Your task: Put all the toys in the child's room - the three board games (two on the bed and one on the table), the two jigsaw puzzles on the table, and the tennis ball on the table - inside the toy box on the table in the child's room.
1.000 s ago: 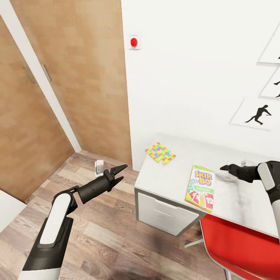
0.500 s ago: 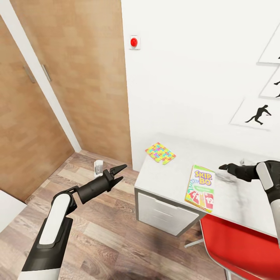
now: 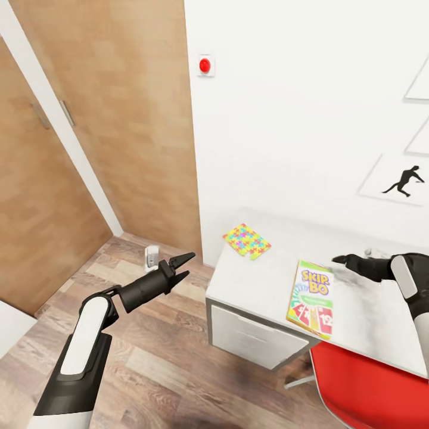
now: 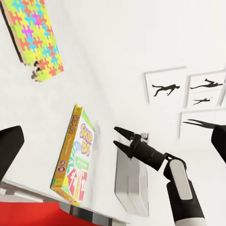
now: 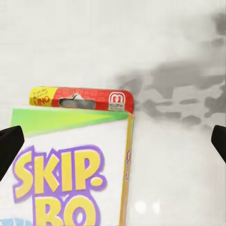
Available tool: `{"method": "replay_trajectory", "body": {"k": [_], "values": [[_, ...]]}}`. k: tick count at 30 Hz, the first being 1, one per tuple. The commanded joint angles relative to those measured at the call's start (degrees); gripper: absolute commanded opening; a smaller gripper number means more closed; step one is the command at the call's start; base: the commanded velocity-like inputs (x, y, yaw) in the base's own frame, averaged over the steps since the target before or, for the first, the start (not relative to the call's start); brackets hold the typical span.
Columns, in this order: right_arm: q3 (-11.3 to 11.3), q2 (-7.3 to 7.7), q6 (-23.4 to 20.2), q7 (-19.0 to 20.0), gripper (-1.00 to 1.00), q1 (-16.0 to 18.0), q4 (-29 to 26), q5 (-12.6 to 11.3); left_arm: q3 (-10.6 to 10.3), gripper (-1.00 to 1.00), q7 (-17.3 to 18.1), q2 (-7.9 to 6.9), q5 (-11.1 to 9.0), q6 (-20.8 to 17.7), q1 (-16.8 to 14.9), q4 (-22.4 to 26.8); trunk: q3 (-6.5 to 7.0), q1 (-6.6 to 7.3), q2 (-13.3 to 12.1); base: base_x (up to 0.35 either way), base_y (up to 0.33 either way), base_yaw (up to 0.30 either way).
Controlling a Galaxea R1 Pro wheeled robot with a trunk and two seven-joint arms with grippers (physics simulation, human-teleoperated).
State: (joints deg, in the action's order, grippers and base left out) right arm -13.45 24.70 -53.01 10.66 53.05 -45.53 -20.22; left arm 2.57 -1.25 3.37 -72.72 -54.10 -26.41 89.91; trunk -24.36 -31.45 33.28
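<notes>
A "SKIP BO" board game (image 3: pixel 311 290) lies flat on the table (image 3: pixel 256 280) near its front edge. One jigsaw puzzle (image 3: pixel 246 241) lies at the table's far left corner by the wall. My right gripper (image 3: pixel 338 260) hovers open just beyond the box's far end, nothing between its fingers (image 5: pixel 9 146); the box top (image 5: pixel 70 165) sits right below it. My left gripper (image 3: pixel 182 266) hangs open over the wood floor, left of the table. In the left wrist view a light grey bin, probably the toy box (image 4: pixel 132 183), lies under the right arm.
A red chair (image 3: pixel 369 387) stands at the table's front right, under my right arm. White drawers (image 3: pixel 250 339) face the floor. A wooden door (image 3: pixel 119 119) and a small white object on the floor (image 3: pixel 152 257) are to the left. Silhouette pictures (image 3: pixel 405 180) hang on the wall.
The head view has shifted slightly, sliding the table and pictures lower and to the right. My right gripper has edged a little toward the SKIP BO box. The left arm has stayed put.
</notes>
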Motion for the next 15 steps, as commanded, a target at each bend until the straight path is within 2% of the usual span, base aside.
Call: {"method": "replay_trajectory", "body": {"k": [1,8,15], "values": [[-0.1,-0.01,0.0,1.4,1.00,0.0,0.0,0.6,0.1,1.00,-0.1,0.06,-0.2,-0.4,0.0,0.0,-0.07,-0.05,0.1,0.277,0.000,0.000],[0.0,-0.01,0.1,4.0,1.00,-0.2,0.3,0.8,0.1,1.00,-0.2,0.07,-0.2,-0.4,0.0,0.0,-0.07,-0.05,0.1,0.302,0.000,0.000],[0.1,-0.04,0.1,4.7,1.00,-0.1,0.8,0.9,0.0,1.00,-0.2,0.11,-0.1,-0.3,0.0,0.0,-0.07,-0.05,0.1,0.320,0.000,0.000]]}}
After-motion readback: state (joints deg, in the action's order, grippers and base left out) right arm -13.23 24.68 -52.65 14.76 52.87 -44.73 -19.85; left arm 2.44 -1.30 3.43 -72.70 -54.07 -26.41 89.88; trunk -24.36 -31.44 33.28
